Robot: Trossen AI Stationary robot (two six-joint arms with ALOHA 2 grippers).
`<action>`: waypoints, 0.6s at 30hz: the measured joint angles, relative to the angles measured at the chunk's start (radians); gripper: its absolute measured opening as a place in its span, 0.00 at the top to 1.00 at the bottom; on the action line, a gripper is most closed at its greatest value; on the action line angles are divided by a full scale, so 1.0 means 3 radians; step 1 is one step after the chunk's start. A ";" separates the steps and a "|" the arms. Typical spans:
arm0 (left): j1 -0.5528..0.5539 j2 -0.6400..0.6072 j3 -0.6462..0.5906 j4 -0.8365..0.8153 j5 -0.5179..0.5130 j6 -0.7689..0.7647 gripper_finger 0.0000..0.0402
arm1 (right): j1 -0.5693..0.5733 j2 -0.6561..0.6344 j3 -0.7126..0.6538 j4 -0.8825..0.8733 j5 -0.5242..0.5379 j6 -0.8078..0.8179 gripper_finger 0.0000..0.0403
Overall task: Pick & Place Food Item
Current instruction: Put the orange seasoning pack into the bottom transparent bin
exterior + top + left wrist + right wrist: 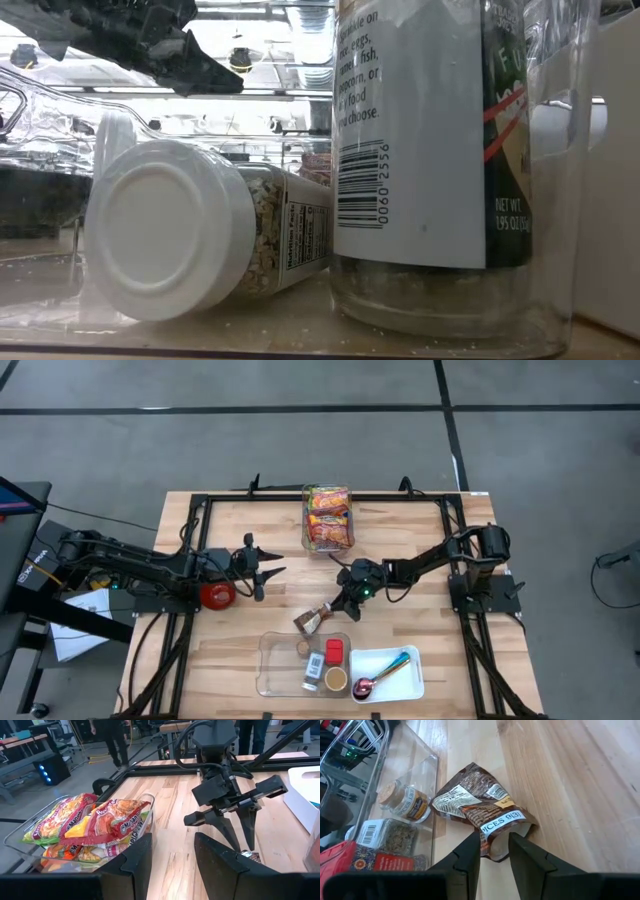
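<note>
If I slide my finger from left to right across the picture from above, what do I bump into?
Red round thing → left claw → noodle packets bin → right claw → white tray with the spoon.

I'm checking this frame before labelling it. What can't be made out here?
- Whether the right gripper actually grips the brown packet: in the right wrist view its fingers hide the packet's edge.
- Upright jar's top: cut off in the low view.
- Labels in the clear bin: too small in the high view.

Snack packet (314, 620) on table (420, 550), between noodle basket (328, 517) and clear bin (280, 665)
</note>
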 joint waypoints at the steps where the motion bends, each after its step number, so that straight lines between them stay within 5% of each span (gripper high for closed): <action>1: 0.0000 0.0000 0.0000 0.0000 0.0000 0.0000 0.65 | -0.0006 0.0000 0.0000 -0.0002 -0.0001 0.0000 0.76; 18: 0.0000 0.0000 0.0000 0.0002 0.0000 0.0000 0.65 | -0.0007 0.0000 0.0033 -0.0097 -0.0005 -0.0001 0.76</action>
